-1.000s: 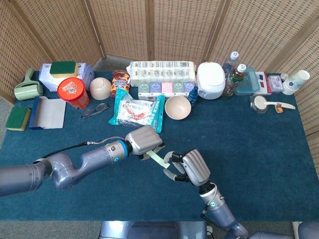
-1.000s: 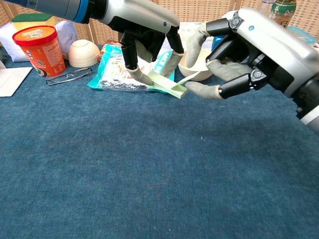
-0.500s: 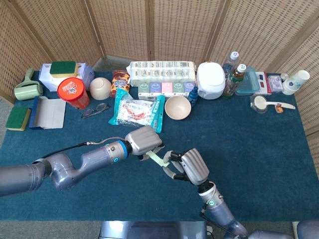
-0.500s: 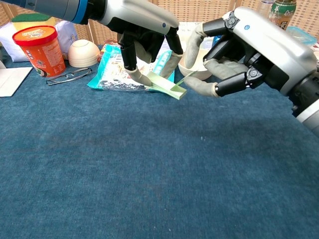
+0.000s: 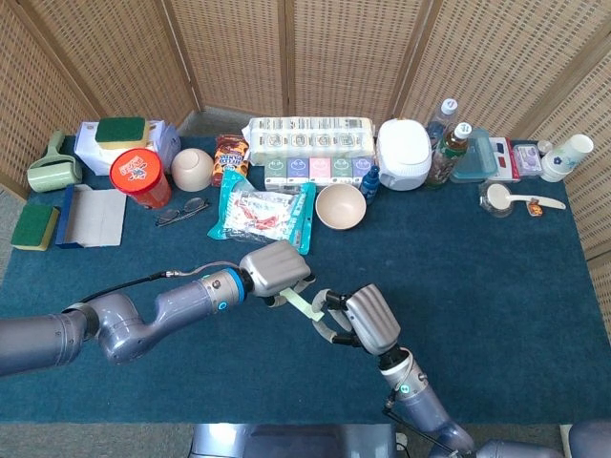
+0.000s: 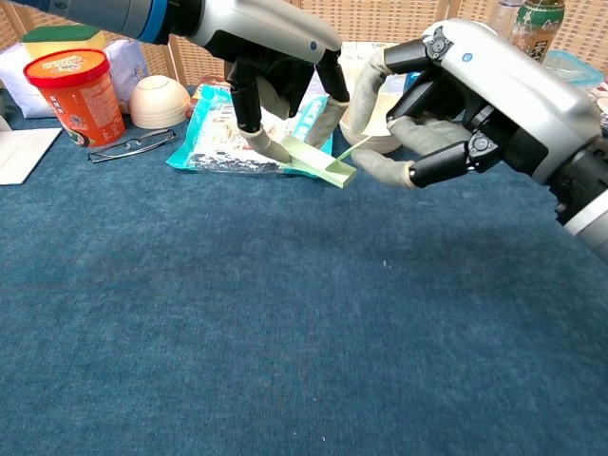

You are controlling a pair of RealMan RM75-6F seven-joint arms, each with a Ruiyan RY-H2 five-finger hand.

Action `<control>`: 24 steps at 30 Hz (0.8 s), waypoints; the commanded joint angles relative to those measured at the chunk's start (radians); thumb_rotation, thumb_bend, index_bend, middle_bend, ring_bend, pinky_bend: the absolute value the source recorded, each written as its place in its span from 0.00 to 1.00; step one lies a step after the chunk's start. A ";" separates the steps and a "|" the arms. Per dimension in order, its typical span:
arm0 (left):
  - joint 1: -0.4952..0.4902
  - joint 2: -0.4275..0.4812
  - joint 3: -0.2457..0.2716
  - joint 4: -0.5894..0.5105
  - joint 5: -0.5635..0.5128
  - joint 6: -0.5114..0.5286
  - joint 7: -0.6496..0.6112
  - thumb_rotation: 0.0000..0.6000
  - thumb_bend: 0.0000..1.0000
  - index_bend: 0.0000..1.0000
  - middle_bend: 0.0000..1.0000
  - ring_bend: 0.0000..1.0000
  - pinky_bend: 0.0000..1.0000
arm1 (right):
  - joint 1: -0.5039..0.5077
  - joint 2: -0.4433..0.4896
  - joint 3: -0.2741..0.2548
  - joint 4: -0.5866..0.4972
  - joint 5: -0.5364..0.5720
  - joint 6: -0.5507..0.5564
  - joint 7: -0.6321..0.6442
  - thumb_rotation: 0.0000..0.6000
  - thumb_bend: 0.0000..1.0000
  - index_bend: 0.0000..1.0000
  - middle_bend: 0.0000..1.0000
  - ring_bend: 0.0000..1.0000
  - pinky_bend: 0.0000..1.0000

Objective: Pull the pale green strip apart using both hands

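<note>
Pale green strip [image 6: 321,162] pinched by left hand [image 6: 275,57], right hand [image 6: 446,104] at its end

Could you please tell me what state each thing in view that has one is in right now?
Pale green strip: held above the cloth, layers beginning to part.
Left hand: fingers pinch the strip's left end.
Right hand: fingers at the strip's peeled end; grip unclear.
Beige round bowl: upright, looks empty.
Red snack tub: upright, lid on.
Black-rimmed glasses: lying on the blue cloth.
</note>
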 commanded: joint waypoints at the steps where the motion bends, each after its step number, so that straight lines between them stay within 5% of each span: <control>1: -0.001 0.000 0.001 0.002 0.000 -0.001 0.000 1.00 0.41 0.67 1.00 1.00 1.00 | 0.001 -0.001 -0.001 -0.001 0.001 -0.001 0.002 1.00 0.35 0.53 1.00 1.00 1.00; 24: 0.000 -0.002 0.006 0.003 0.007 -0.001 -0.006 1.00 0.41 0.67 1.00 1.00 1.00 | 0.009 -0.005 0.001 0.002 0.009 -0.002 -0.015 1.00 0.38 0.58 1.00 1.00 1.00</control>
